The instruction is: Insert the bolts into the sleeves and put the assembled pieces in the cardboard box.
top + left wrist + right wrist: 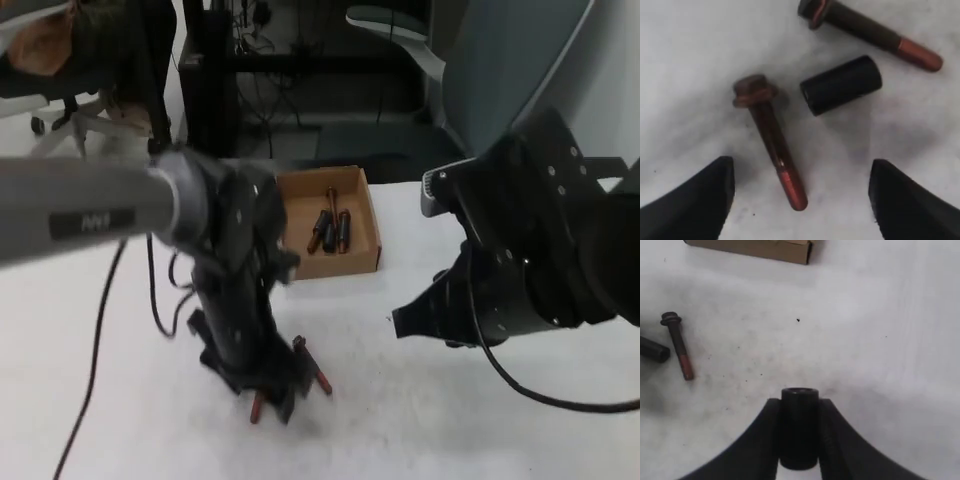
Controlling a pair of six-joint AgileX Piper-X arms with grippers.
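Left pincer (801, 170) spread wide, low over white counter (690, 40), fingers either side of threaded end of loose bolt (771, 142). Bare sleeve (841, 85) on its side near that bolt's head, not touching. Second bolt (871, 35) lies beyond it. Right pincer (799, 407) clamped on held sleeve (799, 432) (open bore facing away from wrist), above counter, well apart from left group. Cardboard box (340, 265) at counter's far side, dark copper-tipped pieces (330, 232) inside.
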